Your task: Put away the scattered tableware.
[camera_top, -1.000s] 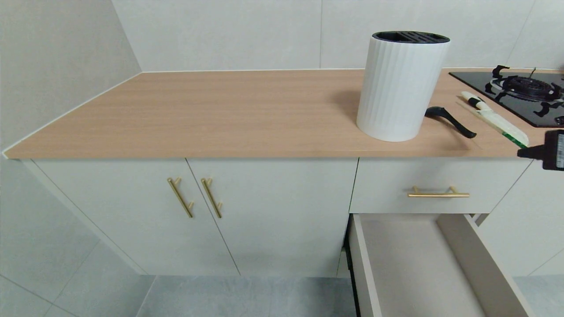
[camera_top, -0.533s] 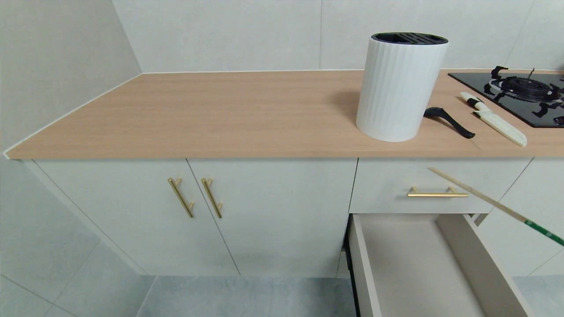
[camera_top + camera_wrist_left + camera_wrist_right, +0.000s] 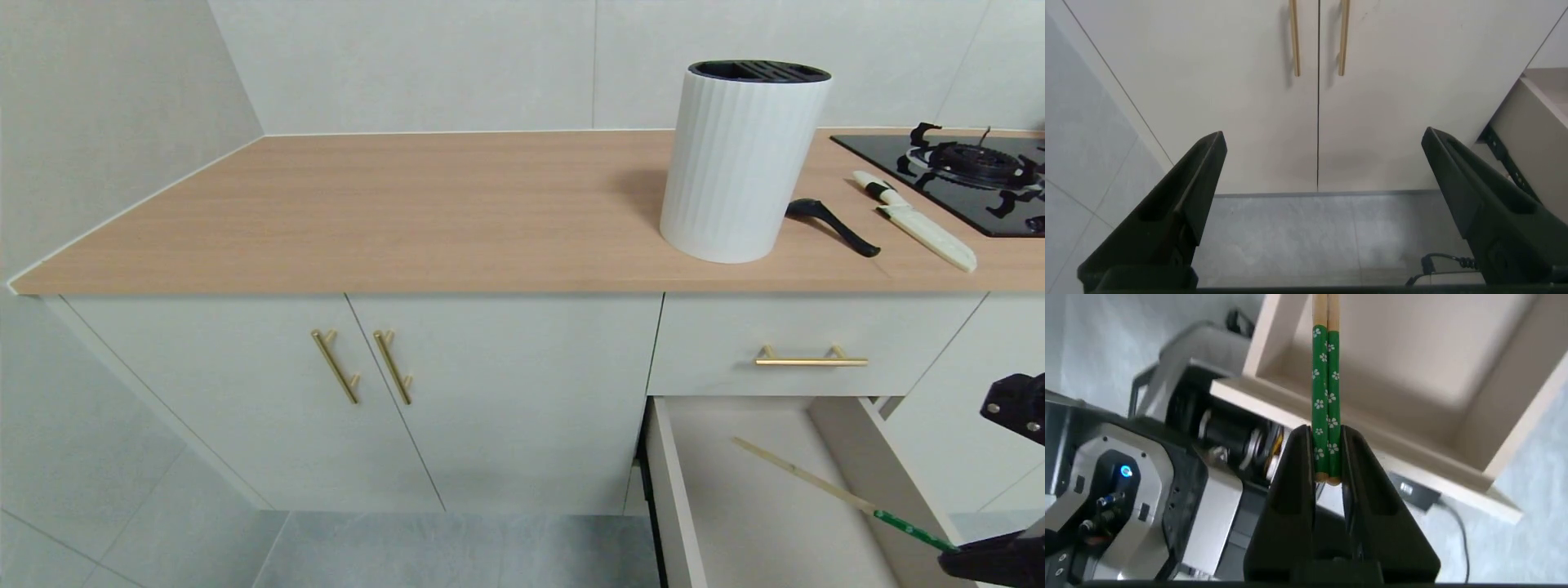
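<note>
Over the open drawer (image 3: 671,490), the right gripper (image 3: 1325,434) pinches its jaws on the green ends of slanting chopsticks (image 3: 804,475), which may bounce or straddle the rim if dropped at this tilt; the left gripper (image 3: 1323,147) holds its jaws wide.
</note>
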